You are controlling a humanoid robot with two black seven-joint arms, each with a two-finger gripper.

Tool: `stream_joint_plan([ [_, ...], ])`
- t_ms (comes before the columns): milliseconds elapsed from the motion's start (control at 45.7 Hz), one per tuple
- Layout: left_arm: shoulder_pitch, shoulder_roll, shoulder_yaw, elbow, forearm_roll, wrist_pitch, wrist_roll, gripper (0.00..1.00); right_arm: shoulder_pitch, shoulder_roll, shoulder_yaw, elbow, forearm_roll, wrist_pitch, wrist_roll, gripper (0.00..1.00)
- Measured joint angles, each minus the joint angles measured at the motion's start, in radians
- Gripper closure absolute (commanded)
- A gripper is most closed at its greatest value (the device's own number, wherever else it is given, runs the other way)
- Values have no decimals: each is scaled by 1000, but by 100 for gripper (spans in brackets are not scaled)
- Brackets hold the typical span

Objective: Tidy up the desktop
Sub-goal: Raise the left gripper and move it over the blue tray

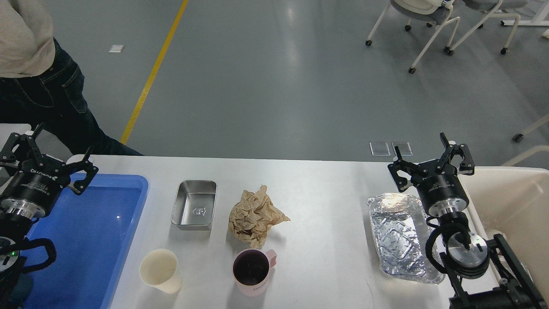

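Note:
The white desktop [326, 189] spans the view. On it lie a steel rectangular tin [194, 205], a crumpled brown paper [254, 216], a cream paper cup [159, 270], a pink mug [253, 271] and a foil tray [401, 234]. My left gripper [50, 151] hangs open above the far edge of the blue tray [96, 240], holding nothing. My right gripper [424, 159] hangs open just behind the foil tray's far end, also holding nothing.
A beige bin [514, 206] stands at the right edge of the desktop. A person in dark jeans [47, 103] stands behind the table's left corner. Office chairs [429, 25] are far back on the grey floor.

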Motion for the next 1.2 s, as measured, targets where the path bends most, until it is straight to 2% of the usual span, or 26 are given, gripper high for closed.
stream_joint_plan([
  [591, -23, 5, -13, 26, 0, 30, -1, 0, 2, -3, -4, 0, 0, 6, 1, 0],
  [767, -24, -2, -38, 43, 12, 34, -8, 0, 2, -4, -5, -4, 0, 56, 1, 0],
  [942, -26, 8, 1, 15, 37, 65, 0, 0, 2, -7, -2, -6, -2, 77, 1, 0],
  [1051, -21, 106, 108, -18, 146, 103, 2, 0, 2, -19, 1, -8, -10, 78, 3, 0],
  [1205, -19, 361, 299, -70, 292, 176, 2, 0, 9, -44, -1, -10, -71, 81, 7, 0],
])
